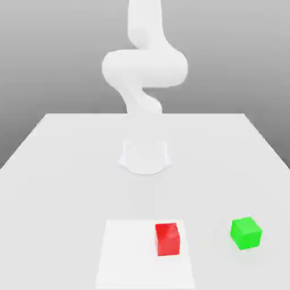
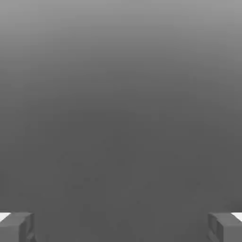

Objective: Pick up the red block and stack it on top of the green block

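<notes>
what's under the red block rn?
The red block sits on a lighter rectangular patch on the table, near that patch's edge on the exterior view's right. The surface directly beneath the block is covered. Nothing is on top of it.

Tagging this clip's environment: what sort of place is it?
Likely a bare simulated tabletop test scene: a plain white table against a grey void, a white arm mounted on it, and just a red block and a green block.
</notes>
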Controlling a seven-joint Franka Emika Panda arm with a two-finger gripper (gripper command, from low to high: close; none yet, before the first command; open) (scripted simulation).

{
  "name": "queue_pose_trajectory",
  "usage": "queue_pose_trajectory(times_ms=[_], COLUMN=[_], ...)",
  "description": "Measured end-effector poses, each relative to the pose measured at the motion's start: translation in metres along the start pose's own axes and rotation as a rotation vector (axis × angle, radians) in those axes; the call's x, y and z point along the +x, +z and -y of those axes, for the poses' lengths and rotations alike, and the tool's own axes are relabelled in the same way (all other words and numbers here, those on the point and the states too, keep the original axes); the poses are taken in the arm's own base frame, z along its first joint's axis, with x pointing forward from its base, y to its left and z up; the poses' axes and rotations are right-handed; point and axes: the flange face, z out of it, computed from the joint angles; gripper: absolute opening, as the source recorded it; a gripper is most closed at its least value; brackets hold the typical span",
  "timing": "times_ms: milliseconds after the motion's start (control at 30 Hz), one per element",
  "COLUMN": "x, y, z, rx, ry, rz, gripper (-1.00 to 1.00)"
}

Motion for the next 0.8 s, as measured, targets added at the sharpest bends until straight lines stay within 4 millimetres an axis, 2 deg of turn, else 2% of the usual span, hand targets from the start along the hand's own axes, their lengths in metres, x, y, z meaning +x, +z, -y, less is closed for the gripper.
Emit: queue_pose_trajectory(times_ms=[100, 200, 300, 400, 533, 667, 800], x=[-0.018, -0.044, -0.076, -0.114, -0.169, -0.224, -0.246], y=[0.077, 0.144, 0.204, 0.255, 0.309, 0.347, 0.379], z=[-0.009, -0.025, -0.046, -0.074, -0.119, -0.167, -0.192], rx=[-0.068, -0.135, -0.205, -0.277, -0.378, -0.474, -0.491], ry=[-0.011, -0.022, -0.036, -0.051, -0.075, -0.103, -0.105], rz=[0.092, 0.175, 0.255, 0.33, 0.425, 0.507, 0.52], gripper=[0.0, 0.0, 0.0, 0.0, 0.0, 0.0, 0.0])
